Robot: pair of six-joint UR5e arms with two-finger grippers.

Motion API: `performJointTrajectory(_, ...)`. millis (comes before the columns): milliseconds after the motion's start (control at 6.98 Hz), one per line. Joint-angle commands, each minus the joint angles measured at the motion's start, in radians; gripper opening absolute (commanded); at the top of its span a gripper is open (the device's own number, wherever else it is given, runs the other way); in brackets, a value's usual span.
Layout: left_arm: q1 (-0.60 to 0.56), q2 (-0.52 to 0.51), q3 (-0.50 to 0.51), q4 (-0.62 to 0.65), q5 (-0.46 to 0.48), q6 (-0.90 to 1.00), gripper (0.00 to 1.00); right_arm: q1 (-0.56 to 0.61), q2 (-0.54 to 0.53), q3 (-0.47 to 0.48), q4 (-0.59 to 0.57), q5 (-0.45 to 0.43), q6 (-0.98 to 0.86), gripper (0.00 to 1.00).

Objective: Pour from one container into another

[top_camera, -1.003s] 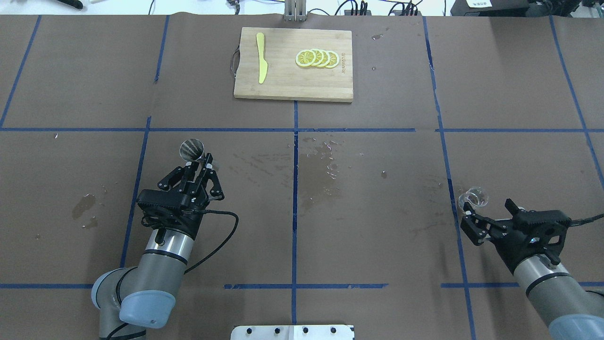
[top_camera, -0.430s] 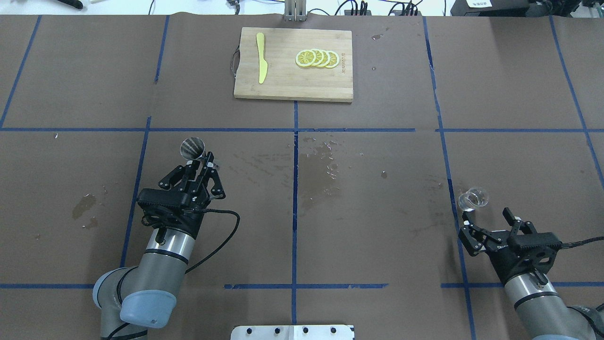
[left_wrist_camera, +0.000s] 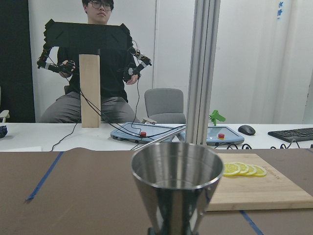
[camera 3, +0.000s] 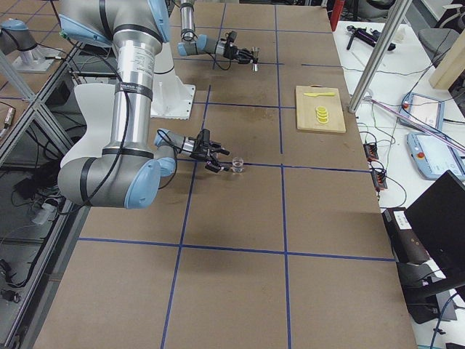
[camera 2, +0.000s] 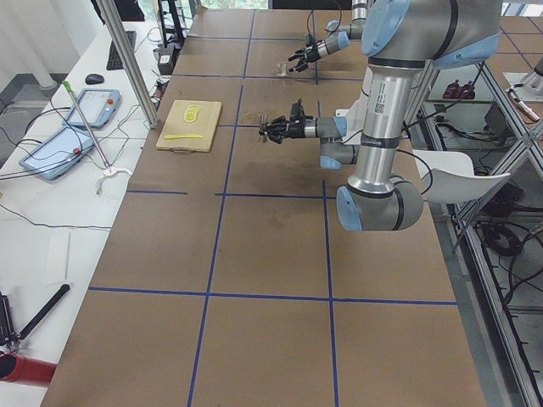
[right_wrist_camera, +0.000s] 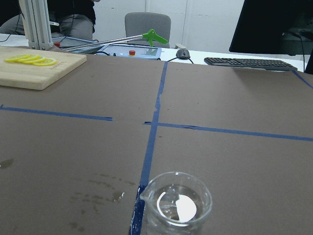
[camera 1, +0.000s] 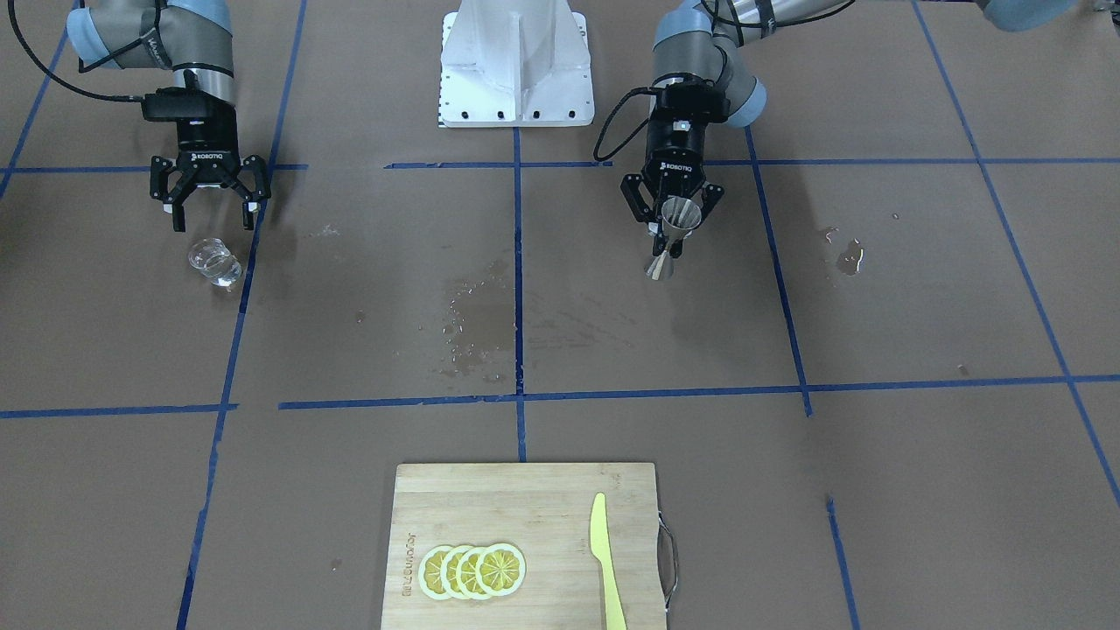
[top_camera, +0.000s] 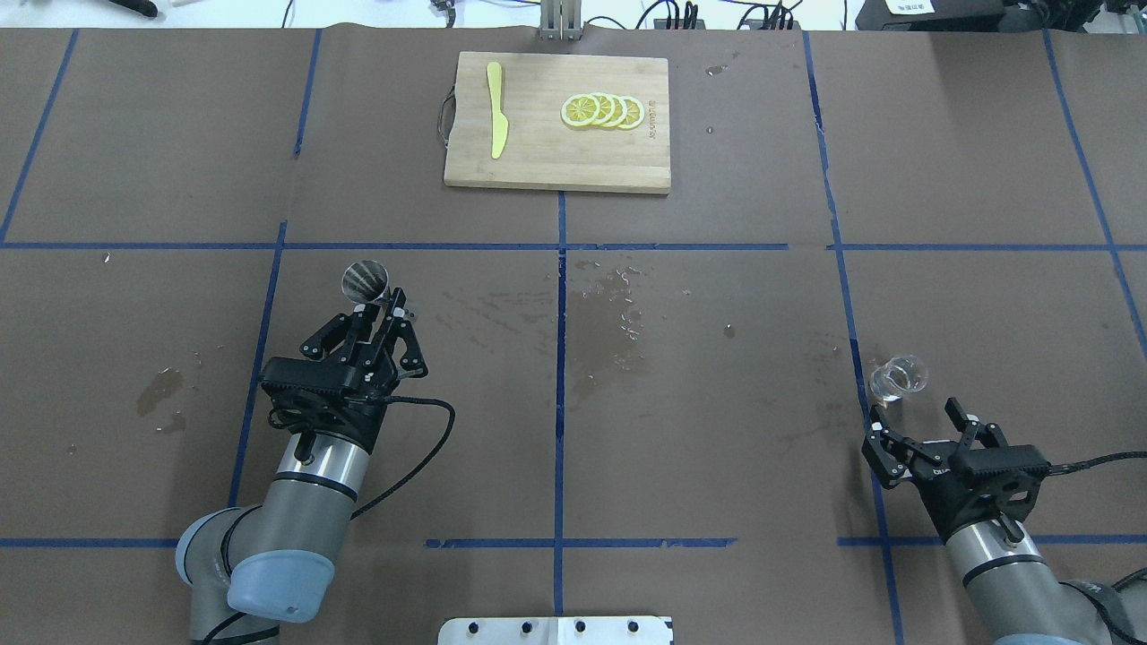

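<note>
The steel jigger [top_camera: 365, 280] is held at its narrow waist by my left gripper [top_camera: 383, 311], which is shut on it, left of the table's centre line. The left wrist view shows the jigger's [left_wrist_camera: 176, 183] open upper cone close up and upright. It also shows in the front view as the jigger [camera 1: 679, 214]. The clear glass cup [top_camera: 899, 376] stands on the table at the right, free of any grip. My right gripper [top_camera: 916, 410] is open a short way behind the cup, towards the robot. The cup [right_wrist_camera: 178, 204] fills the bottom of the right wrist view.
A wooden cutting board [top_camera: 538, 161] at the far middle carries lemon slices [top_camera: 602, 111] and a yellow knife [top_camera: 495, 121]. Wet spots [top_camera: 618, 313] mark the brown mat near the centre and a stain [top_camera: 161, 387] lies at the left. Blue tape lines cross the mat.
My right gripper has come down behind the glass cup and turned slightly, still open. The cup stays in place. The left gripper and jigger have barely moved.
</note>
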Motion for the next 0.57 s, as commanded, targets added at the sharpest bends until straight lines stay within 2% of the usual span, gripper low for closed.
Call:
performJointTrajectory(0,0.0,0.001,-0.001,0.0,0.0,0.0,0.0,-0.001,0.007,-0.013,0.0,0.019,-0.008,0.99)
performJointTrajectory(287,0.0,0.003,-0.001,0.0,-0.002,0.0,0.0,0.028,0.007,-0.019,0.0,0.026,-0.037,0.98)
performJointTrajectory(430,0.0,0.003,-0.001,0.0,0.0,0.0,0.0,0.053,0.007,-0.021,0.0,0.058,-0.046,0.97)
